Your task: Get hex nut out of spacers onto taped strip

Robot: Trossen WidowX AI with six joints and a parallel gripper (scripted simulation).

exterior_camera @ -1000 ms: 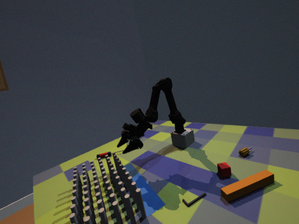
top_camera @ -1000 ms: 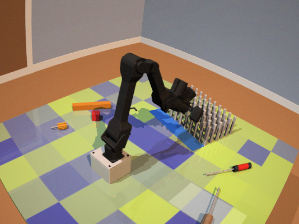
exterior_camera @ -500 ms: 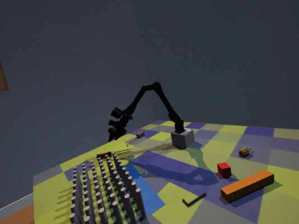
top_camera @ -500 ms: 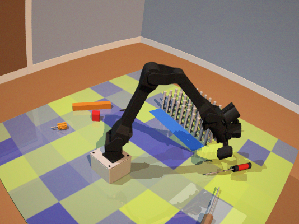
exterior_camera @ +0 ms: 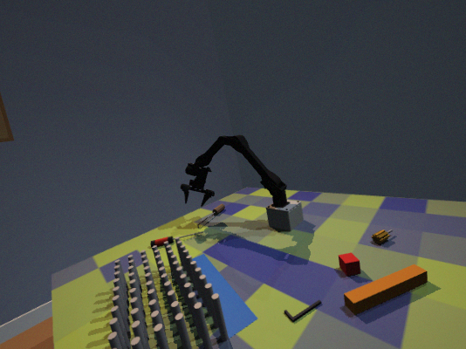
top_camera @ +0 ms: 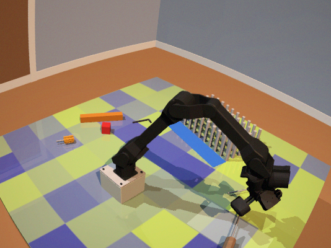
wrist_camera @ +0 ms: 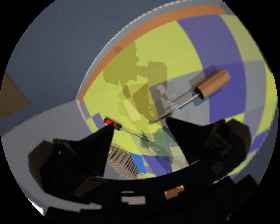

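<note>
My gripper (exterior_camera: 195,203) (wrist_camera: 140,122) is open and empty, above the mat beyond one end of the spacer field, near two tools. A wooden-handled tool (top_camera: 230,242) (exterior_camera: 219,209) (wrist_camera: 214,84) with a thin forked shaft lies below it. A red-and-black-handled tool (exterior_camera: 161,241) (wrist_camera: 108,121) lies nearer the spacers; the arm hides its handle in the top view. A black hex key (top_camera: 141,120) (exterior_camera: 306,311) lies beyond the strip's other end. Metal spacers (exterior_camera: 216,307) (wrist_camera: 121,162) stand in rows behind the blue taped strip (top_camera: 198,144) (exterior_camera: 231,307). The nut cannot be made out.
An orange bar (top_camera: 101,117) (exterior_camera: 386,289), a red cube (top_camera: 106,128) (exterior_camera: 349,263) and a yellow-orange pronged object (top_camera: 69,139) (exterior_camera: 380,236) lie on the hex key's side of the mat. In the top view the arm crosses in front of part of the spacer field.
</note>
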